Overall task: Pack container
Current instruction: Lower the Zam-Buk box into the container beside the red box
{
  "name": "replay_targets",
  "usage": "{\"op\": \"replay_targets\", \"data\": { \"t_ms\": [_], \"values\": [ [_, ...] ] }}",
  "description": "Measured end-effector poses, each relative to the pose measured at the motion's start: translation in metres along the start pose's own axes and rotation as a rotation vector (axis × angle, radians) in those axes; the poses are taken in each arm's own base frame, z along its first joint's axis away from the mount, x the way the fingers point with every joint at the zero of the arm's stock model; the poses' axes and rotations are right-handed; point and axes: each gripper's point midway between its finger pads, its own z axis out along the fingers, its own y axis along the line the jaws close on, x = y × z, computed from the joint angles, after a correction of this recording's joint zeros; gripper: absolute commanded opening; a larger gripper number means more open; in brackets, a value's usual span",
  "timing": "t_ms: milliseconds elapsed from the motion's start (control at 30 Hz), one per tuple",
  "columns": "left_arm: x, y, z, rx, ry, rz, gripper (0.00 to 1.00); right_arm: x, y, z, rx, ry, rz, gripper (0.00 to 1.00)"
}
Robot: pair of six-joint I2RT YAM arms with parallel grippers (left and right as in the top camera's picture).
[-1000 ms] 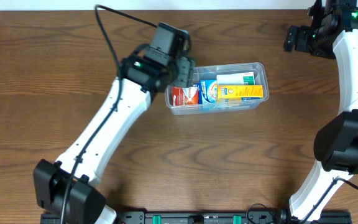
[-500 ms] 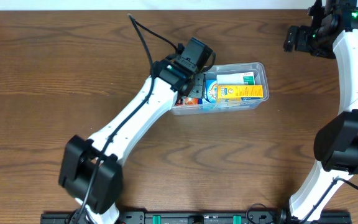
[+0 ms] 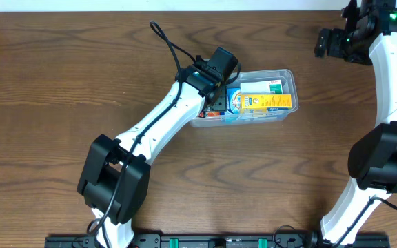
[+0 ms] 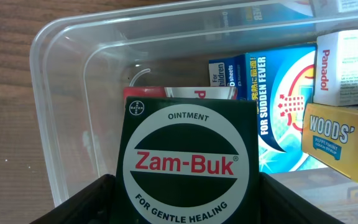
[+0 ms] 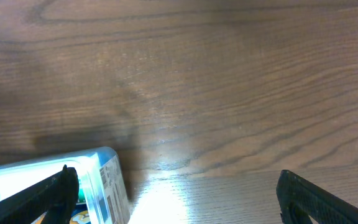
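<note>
Left pincer [image 4: 188, 200] grips green ointment box [image 4: 188, 143] at 1 end of clear tub [image 4: 61, 93]. Right pincer [image 5: 176, 186] wide open abv table [image 5: 229, 74].

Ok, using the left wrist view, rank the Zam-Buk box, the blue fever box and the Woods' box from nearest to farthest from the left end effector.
1. Zam-Buk ointment box: held between the fingers of the left end effector.
2. blue For Sudden Fever box: just behind it, to the right.
3. yellow Woods' box: at the far right edge.
</note>
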Motion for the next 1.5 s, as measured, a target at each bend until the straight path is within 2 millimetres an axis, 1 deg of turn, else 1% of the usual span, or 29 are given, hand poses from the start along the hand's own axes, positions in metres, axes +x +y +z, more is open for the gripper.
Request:
{"op": "replay_targets", "data": {
  "t_ms": [1433,1467,1500],
  "values": [
    [0.0,0.0,0.0,0.0,0.0,-0.005,0.71,0.0,0.0,0.0,0.0,0.0,0.0,0.99],
    [0.0004,0.0002,0.0,-0.001,0.002,-0.005,0.98,0.0,0.0,0.0,0.0,0.0,0.0,0.99],
    [0.0015,0.0009,0.0,-0.004,0.006,0.0,0.98,0.0,0.0,0.0,0.0,0.0,0.0,0.99]
  ]
}}
